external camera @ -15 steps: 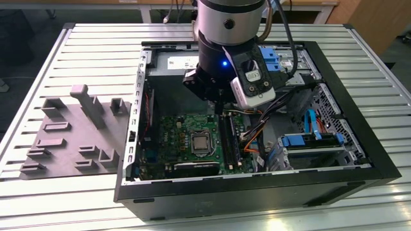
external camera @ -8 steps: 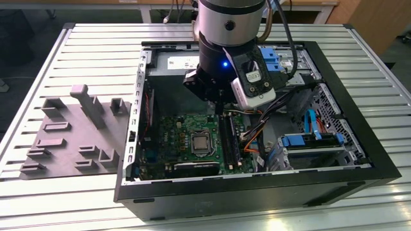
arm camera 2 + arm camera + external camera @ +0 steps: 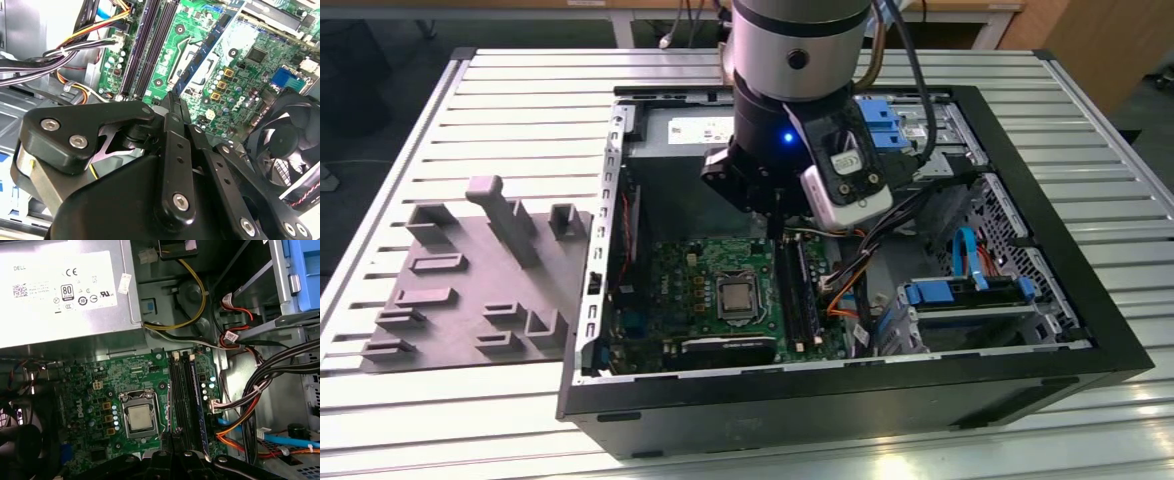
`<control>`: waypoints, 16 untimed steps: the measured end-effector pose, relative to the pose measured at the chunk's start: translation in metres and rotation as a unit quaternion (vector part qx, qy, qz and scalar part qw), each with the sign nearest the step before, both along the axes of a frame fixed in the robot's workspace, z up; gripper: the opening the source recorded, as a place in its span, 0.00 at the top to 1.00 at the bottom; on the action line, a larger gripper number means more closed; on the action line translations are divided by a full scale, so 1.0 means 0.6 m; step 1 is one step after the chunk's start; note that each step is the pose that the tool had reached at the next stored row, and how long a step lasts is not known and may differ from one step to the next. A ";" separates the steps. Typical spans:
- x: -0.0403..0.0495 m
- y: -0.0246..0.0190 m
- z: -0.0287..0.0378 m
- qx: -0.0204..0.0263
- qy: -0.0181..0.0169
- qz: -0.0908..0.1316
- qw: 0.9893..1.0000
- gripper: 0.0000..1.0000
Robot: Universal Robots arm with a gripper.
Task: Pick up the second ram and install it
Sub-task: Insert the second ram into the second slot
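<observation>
pincer [image 3: 172, 100]: clenched on second ram [image 3: 171, 102] | above motherboard slots [image 3: 150, 47]

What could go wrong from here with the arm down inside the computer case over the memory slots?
1. The end effector hangs low over the black memory slots. Coming down slightly off line could stress a slot or the motherboard.
2. The orange and black cables run right beside those slots and could snag the wrist.
</observation>
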State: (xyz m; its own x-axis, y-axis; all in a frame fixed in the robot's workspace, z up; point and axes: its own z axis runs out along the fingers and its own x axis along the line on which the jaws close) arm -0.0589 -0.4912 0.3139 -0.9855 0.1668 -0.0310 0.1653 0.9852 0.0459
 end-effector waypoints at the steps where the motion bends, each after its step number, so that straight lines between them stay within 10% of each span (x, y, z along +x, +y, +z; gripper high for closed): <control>1: 0.000 0.0004 -0.001 0.000 0.000 0.002 1.000 0.89; 16: 0.006 0.0078 -0.023 0.000 0.000 0.031 1.000 0.89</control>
